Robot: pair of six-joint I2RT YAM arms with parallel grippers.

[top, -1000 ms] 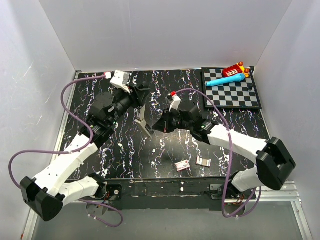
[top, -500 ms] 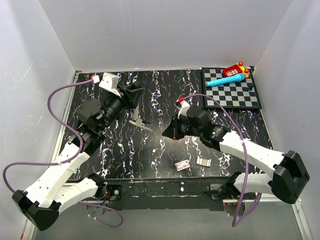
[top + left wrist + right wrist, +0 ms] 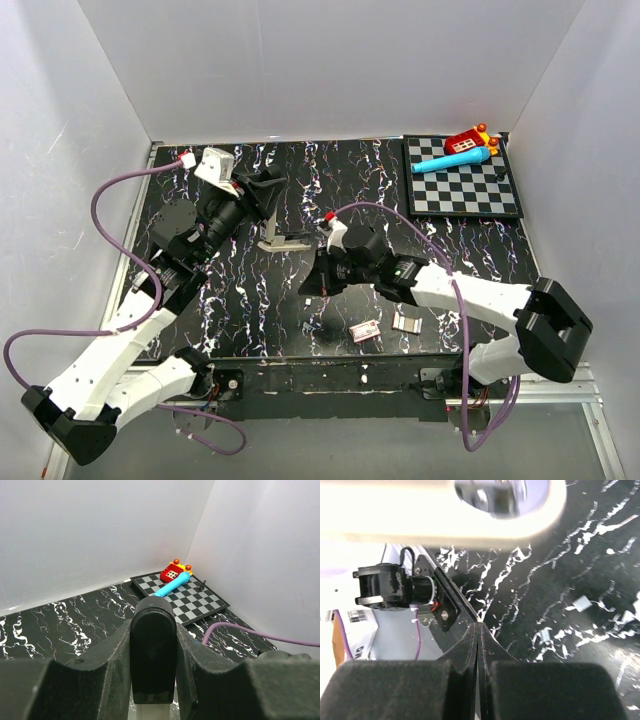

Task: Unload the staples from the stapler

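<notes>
Top view: left claw (image 3: 266, 195) clamps the stapler (image 3: 283, 241), now held high above the table (image 3: 480, 250); right claw (image 3: 312, 283) has pulled back from it.
Left wrist: stapler's dark end sits clamped in the claw.
Right wrist: claw pressed together, empty, so unloading looks paused or finished.

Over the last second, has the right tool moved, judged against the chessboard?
Yes. The right tool has drawn away from the chessboard, toward the near side and slightly left in the top view.

One stapler (image 3: 285, 241), one chessboard (image 3: 472, 196), two small items (image 3: 364, 330).
</notes>
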